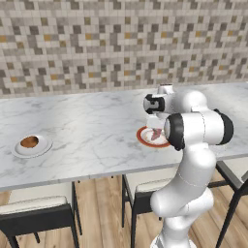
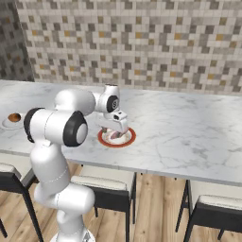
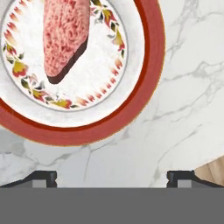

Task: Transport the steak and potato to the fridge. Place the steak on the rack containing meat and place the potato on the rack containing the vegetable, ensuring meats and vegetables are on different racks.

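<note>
Steak (image 3: pixel 64 37) below wide, empty fingers (image 3: pixel 43 176)

Evenly bright, diffuse rendered light, no visible source; soft faint shadows under the marble counter (image 1: pixel 87 131) and beneath the chairs (image 2: pixel 108 194); mild sheen on the white arm (image 1: pixel 193 131); no glare; base views slightly soft, tile wall (image 2: pixel 142 42) crisp; hand view pixelated, grainy texture on steak (image 3: pixel 63 37) and plate (image 3: pixel 144 65).
</note>
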